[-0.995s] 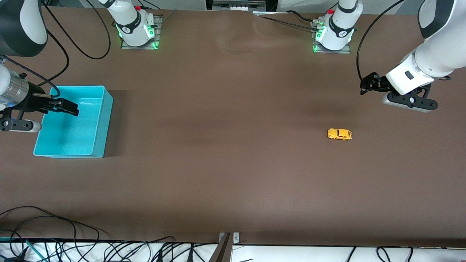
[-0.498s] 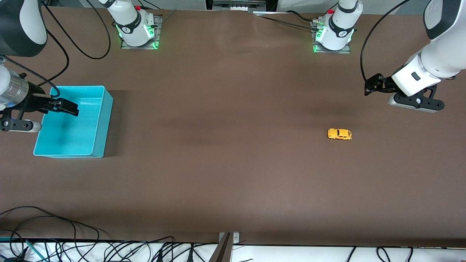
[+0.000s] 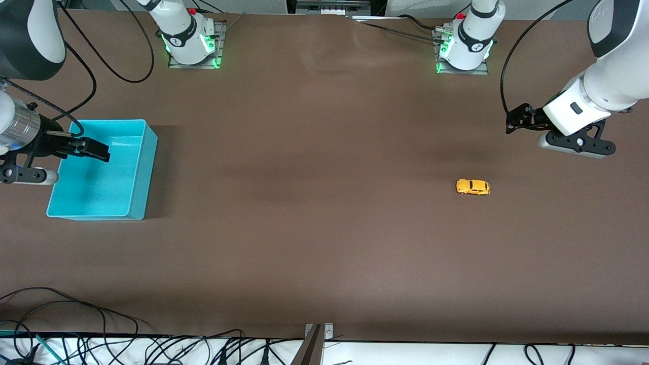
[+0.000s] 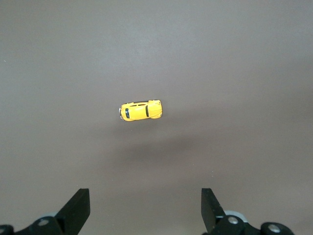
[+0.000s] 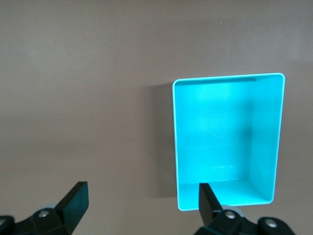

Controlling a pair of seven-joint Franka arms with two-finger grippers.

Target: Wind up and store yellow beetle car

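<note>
Now yellow beetle car [image 3: 473, 187] on its wheels on the brown table [image 3: 324, 228], left gripper [image 3: 512, 121] spread wide above it, right gripper [image 3: 99, 150] spread over the blue bin [image 3: 144, 172]

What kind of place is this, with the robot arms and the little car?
Probably a robot testing lab. Two white arms are bolted to a brown table, with cables along its edge. A tiny yellow beetle car and a blue bin sit out, and the left gripper and right gripper hang open.
</note>
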